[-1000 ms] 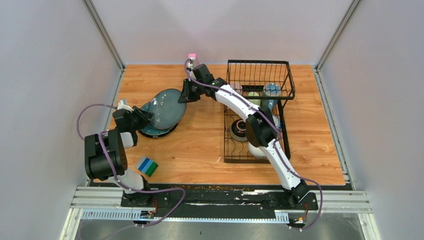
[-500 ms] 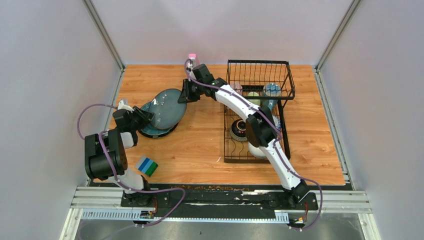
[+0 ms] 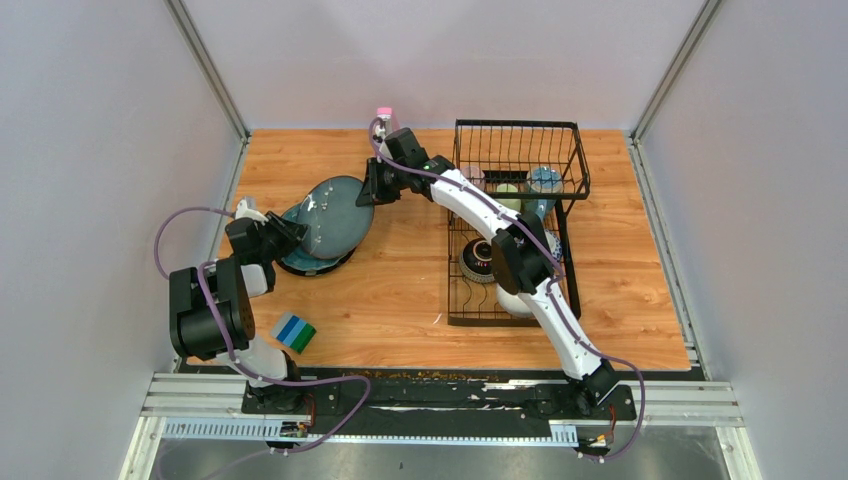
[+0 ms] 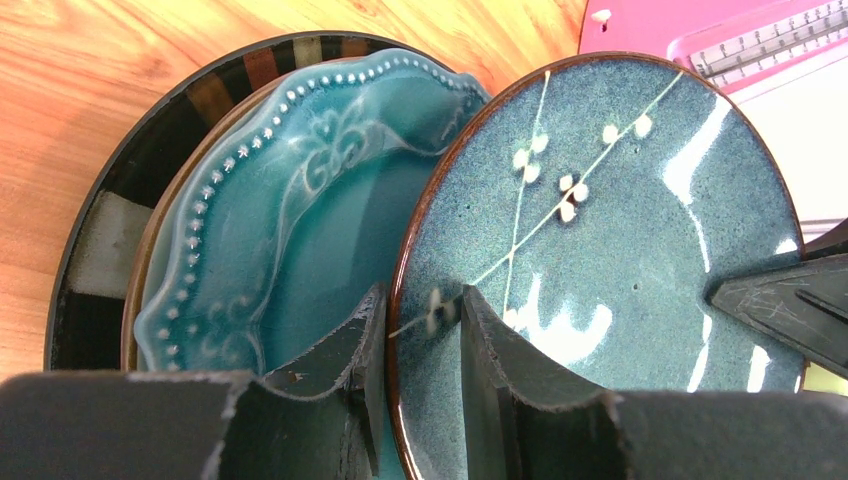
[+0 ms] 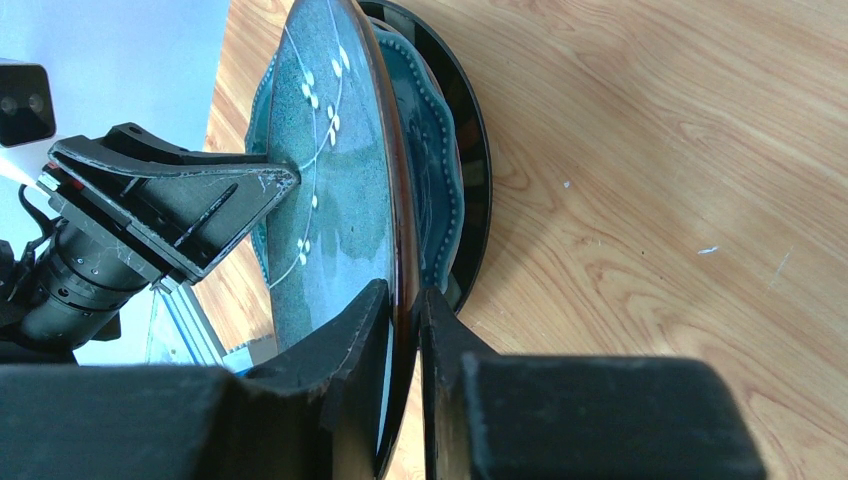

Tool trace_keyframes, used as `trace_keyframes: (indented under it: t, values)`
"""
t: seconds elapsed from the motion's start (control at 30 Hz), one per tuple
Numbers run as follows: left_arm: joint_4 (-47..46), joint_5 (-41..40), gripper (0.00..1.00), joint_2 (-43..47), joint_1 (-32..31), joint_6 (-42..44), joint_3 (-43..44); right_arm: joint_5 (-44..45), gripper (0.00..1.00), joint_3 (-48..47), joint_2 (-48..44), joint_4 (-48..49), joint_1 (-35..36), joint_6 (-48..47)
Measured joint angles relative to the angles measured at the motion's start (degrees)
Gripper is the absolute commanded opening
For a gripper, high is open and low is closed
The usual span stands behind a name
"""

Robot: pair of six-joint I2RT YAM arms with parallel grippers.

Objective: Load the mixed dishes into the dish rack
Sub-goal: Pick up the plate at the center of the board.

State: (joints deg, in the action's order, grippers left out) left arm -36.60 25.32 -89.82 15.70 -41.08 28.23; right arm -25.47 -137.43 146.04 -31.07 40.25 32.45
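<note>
The left tool and the right tool pinch opposite rims of the blue-grey plate, which stands tilted on edge between them. A teal plate lies just beneath; the dish rack sits to the right of the right tool.

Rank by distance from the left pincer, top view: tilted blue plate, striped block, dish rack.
1. tilted blue plate, held in the left pincer
2. striped block, toward the near edge
3. dish rack, far right

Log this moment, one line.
left gripper: shut on flecked plate | right gripper: shut on opposite rim | plate: tilted, not in dish rack
</note>
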Motion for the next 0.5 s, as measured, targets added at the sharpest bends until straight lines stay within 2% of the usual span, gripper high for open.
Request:
trace_keyframes:
  t: [0.2, 0.5]
  values:
    - [0.0, 0.1, 0.43, -0.3, -0.2, 0.3, 0.0, 0.0, 0.0, 0.7, -0.4, 0.2, 0.0, -0.2]
    - [1.9, 0.6, 0.55, 0.9, -1.4, 4.0, 0.6, 1.7, 0.0, 6.7, -4.2, 1.9, 0.5, -1.7]
